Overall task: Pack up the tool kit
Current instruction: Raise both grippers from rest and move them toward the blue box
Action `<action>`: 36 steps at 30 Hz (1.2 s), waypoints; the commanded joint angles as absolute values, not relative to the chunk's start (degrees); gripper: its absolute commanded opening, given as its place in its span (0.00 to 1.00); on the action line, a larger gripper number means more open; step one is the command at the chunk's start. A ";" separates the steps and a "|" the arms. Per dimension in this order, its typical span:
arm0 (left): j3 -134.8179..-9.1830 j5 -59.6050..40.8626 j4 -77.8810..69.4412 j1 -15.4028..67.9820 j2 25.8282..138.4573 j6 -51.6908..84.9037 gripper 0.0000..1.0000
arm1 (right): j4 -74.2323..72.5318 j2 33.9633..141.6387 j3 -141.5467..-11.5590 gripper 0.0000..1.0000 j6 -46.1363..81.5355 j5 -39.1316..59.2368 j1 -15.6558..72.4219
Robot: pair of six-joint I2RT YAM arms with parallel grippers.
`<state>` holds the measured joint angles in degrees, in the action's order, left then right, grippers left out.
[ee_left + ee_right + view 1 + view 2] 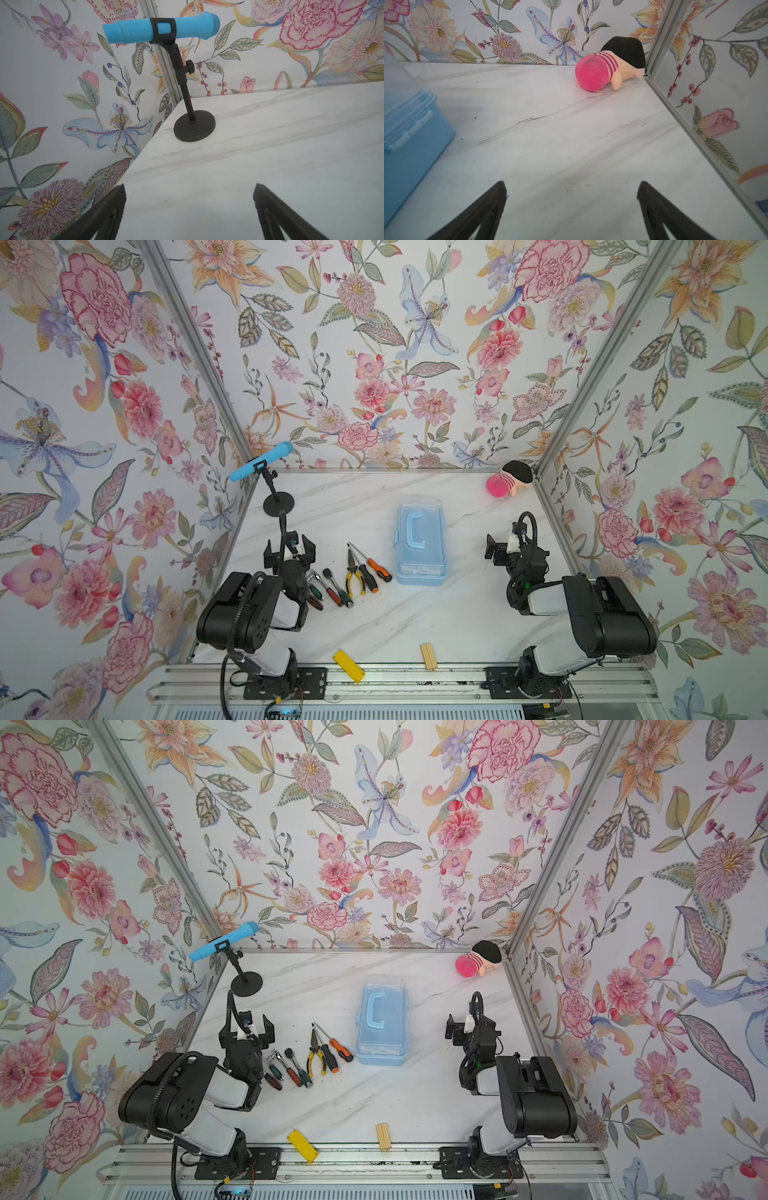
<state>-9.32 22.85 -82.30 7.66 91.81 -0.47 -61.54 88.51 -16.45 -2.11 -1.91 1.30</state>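
Observation:
The tool kit's light-blue box [420, 541] [382, 1021] stands closed at the middle of the marble table, handle on top; its corner also shows in the right wrist view [411, 124]. Left of it, in both top views, lie two orange-black screwdrivers [374, 568], yellow-handled pliers [353, 576] and ratchets [332, 591]. My left gripper [289, 549] [189, 191] hovers open just left of the tools, with nothing between its fingers. My right gripper [496, 549] [571, 189] is open and empty to the right of the box.
A blue microphone [261, 462] on a black stand occupies the back left corner. A pink plush toy [509, 483] lies in the back right corner. A yellow block [349, 664] and a ridged wooden block [429, 657] rest at the front edge. Flowered walls enclose three sides.

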 commanded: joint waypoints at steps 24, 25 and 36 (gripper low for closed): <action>-10.04 22.33 -83.52 7.23 91.05 0.18 0.99 | -62.14 88.50 -17.36 0.99 -1.67 -1.01 0.89; -10.02 22.38 -83.53 7.24 91.05 0.18 0.99 | -62.16 88.50 -17.37 0.99 -1.67 -1.04 0.93; -10.01 23.71 -83.14 7.72 90.15 -0.09 0.99 | -62.37 88.34 -17.24 0.99 -2.02 -2.69 1.43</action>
<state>-9.32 22.76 -82.24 7.62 91.74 -0.45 -61.54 88.51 -16.45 -2.11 -1.93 1.30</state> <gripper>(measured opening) 0.992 0.992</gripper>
